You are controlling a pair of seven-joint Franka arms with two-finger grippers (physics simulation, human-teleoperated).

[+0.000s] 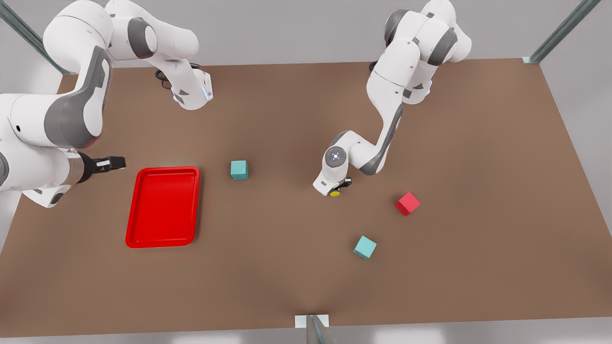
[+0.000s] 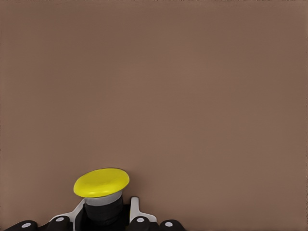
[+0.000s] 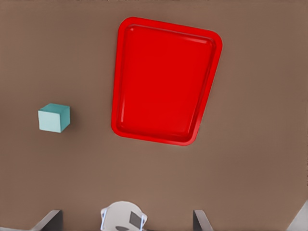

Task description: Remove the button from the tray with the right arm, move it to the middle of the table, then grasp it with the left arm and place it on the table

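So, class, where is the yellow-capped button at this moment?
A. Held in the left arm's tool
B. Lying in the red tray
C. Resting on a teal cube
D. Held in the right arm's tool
A: the left wrist view shows the button gripped between the left tool fingers, over bare table.

The little button (image 1: 335, 193) with its round yellow cap sits low at the middle of the brown table (image 1: 287, 267). The red tray (image 1: 163, 207) lies flat, far left.

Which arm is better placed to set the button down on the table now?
The left. The left gripper holds the button low above the table. The right gripper waits beside the tray.
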